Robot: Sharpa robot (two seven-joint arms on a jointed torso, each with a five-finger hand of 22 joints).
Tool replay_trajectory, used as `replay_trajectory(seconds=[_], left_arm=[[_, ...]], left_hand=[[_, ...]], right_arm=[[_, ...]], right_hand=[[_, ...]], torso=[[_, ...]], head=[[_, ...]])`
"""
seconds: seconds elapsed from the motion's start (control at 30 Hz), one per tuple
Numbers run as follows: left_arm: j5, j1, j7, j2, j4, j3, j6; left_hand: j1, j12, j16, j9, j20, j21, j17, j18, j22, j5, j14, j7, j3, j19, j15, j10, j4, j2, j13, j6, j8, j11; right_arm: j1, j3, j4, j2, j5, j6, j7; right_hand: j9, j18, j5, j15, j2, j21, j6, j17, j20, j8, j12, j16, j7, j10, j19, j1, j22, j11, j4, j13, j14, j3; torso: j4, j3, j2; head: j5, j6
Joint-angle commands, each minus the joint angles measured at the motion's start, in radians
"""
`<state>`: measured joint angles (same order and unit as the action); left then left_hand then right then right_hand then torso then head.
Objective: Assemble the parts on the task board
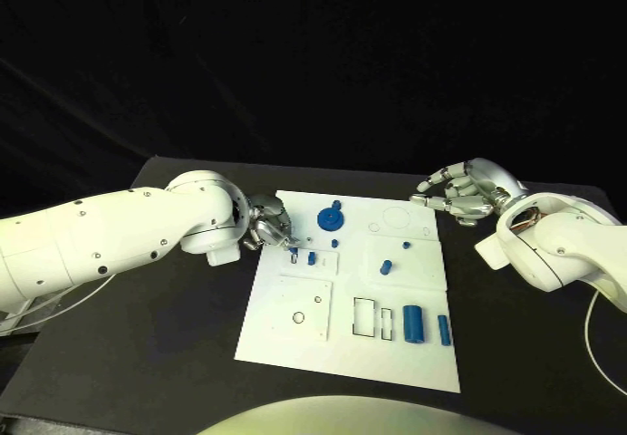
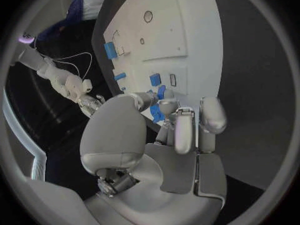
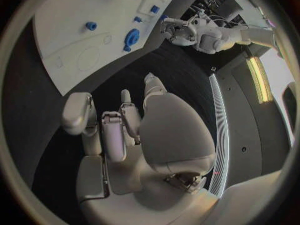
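The white board (image 1: 351,299) is lying in the middle of the black table (image 1: 157,326), its long sides running away from the robot, so both arms can reach it from either side. The left hand (image 1: 268,223) is hovering at the board's far left corner, fingers curled inward close to a small blue block (image 1: 313,258) and another small piece (image 1: 294,257) just inside the left edge. In the left wrist view the fingertips (image 2: 164,105) are bunching over a blue piece (image 2: 157,112) there, but I cannot tell whether they are actually pinching it or only closing toward it.

The right hand (image 1: 458,192) is waiting off the board, beyond its far right corner, fingers curled in and holding nothing; it is probably being kept out of the way while the left works.

A round blue gear (image 1: 330,217) is sitting near the far edge, a short peg (image 1: 387,266) near the middle, and two blue cylinders (image 1: 416,323) are lying side by side by the right edge toward the near end, beside two outlined slots (image 1: 364,315) that are likely meant to receive parts.
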<state>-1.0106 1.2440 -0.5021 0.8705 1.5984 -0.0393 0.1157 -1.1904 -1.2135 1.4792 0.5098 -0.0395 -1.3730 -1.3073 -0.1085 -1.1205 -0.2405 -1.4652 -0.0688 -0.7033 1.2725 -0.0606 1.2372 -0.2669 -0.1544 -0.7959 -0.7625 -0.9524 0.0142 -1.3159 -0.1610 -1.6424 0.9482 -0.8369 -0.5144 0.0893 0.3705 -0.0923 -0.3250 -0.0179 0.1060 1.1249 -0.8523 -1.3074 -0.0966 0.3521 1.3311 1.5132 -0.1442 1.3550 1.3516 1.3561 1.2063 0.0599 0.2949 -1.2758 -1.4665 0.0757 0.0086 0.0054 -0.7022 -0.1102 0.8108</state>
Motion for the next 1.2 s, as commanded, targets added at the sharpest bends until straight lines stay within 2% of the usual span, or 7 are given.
replay_trajectory(seconds=[0.03,0.07,0.27,0.43,0.67,1.2], left_arm=[[-0.061,-0.010,0.025,0.003,0.016,0.001,-0.063],[-0.064,-0.013,0.025,0.004,0.017,0.001,-0.066],[-0.090,-0.031,0.031,0.005,0.025,-0.001,-0.083],[-0.111,-0.039,0.033,0.002,0.026,-0.002,-0.085],[-0.148,-0.043,0.031,0.000,0.025,-0.002,-0.079],[-0.182,-0.044,0.015,-0.001,0.019,-0.002,-0.008]], left_hand=[[0.011,-0.005,0.004,0.002,-0.002,-0.005,-0.043,0.013,-0.005,-0.003,-0.053,0.007,-0.188,0.009,-0.010,0.008,0.179,-0.003,-0.004,-0.008,-0.008,0.000],[0.011,-0.005,0.004,0.002,-0.002,-0.005,-0.043,0.013,-0.005,-0.003,-0.053,0.007,-0.188,0.009,-0.010,0.008,0.179,-0.003,-0.004,-0.008,-0.008,0.000],[0.020,-0.010,0.004,0.003,-0.001,-0.009,-0.043,0.014,-0.012,-0.004,-0.053,0.009,-0.202,0.013,-0.011,0.015,0.184,-0.009,-0.013,-0.012,-0.012,0.001],[0.023,-0.012,0.004,0.003,0.000,-0.009,-0.043,0.014,-0.012,-0.005,-0.053,0.010,-0.207,0.013,-0.012,0.018,0.187,-0.012,-0.016,-0.013,-0.013,0.002],[0.028,-0.014,0.004,0.003,0.001,-0.011,-0.044,0.015,-0.015,-0.006,-0.054,0.011,-0.215,0.015,-0.012,0.021,0.191,-0.016,-0.019,-0.015,-0.015,0.003],[0.033,-0.015,0.004,0.003,0.002,-0.012,-0.043,0.015,-0.016,-0.006,-0.054,0.012,-0.226,0.015,-0.013,0.023,0.198,-0.022,-0.020,-0.016,-0.018,0.004]], right_arm=[[0.002,0.000,0.000,0.000,-0.003,0.007,-0.009],[0.002,0.000,0.000,0.001,-0.003,0.007,-0.009],[0.004,0.000,0.001,0.001,-0.002,0.007,-0.010],[0.005,0.000,0.001,0.001,-0.002,0.007,-0.010],[0.006,0.000,0.001,0.001,-0.001,0.008,-0.011],[0.007,0.000,0.002,0.002,0.000,0.007,-0.012]], right_hand=[[-0.001,-0.011,0.000,0.007,-0.007,-0.003,0.005,-0.070,0.002,0.005,-0.001,-0.006,0.000,-0.005,-0.006,-0.010,-0.001,0.002,-0.001,-0.001,-0.063,0.006],[-0.001,-0.011,0.000,0.007,-0.007,-0.003,0.005,-0.070,0.002,0.005,-0.001,-0.006,0.000,-0.005,-0.006,-0.010,-0.001,0.002,-0.001,-0.001,-0.063,0.006],[-0.001,-0.011,0.000,0.007,-0.007,-0.003,0.005,-0.070,0.002,0.005,-0.001,-0.006,0.000,-0.005,-0.006,-0.010,-0.001,0.002,-0.001,-0.001,-0.063,0.006],[-0.001,-0.011,0.000,0.007,-0.007,-0.003,0.005,-0.070,0.002,0.005,-0.001,-0.006,0.000,-0.005,-0.006,-0.010,-0.001,0.002,-0.001,-0.001,-0.063,0.006],[-0.001,-0.012,0.000,0.007,-0.009,-0.006,0.005,-0.069,0.002,0.006,-0.002,-0.006,0.001,-0.006,-0.007,-0.011,-0.002,0.002,-0.002,0.001,-0.063,0.007],[-0.001,-0.012,0.000,0.007,-0.009,-0.006,0.005,-0.069,0.002,0.006,-0.002,-0.006,0.001,-0.006,-0.007,-0.011,-0.002,0.002,-0.002,0.001,-0.063,0.007]], torso=[[-0.0002,-0.0005,-0.001],[-0.0007,0.0005,-0.001],[-0.0011,-0.0002,-0.002],[-0.0020,0.0000,-0.002],[-0.0021,0.0015,-0.003],[-0.0016,0.0017,-0.002]], head=[[-0.003,0.000],[-0.004,0.000],[-0.004,0.002],[-0.006,0.003],[-0.006,0.006],[-0.007,0.011]])
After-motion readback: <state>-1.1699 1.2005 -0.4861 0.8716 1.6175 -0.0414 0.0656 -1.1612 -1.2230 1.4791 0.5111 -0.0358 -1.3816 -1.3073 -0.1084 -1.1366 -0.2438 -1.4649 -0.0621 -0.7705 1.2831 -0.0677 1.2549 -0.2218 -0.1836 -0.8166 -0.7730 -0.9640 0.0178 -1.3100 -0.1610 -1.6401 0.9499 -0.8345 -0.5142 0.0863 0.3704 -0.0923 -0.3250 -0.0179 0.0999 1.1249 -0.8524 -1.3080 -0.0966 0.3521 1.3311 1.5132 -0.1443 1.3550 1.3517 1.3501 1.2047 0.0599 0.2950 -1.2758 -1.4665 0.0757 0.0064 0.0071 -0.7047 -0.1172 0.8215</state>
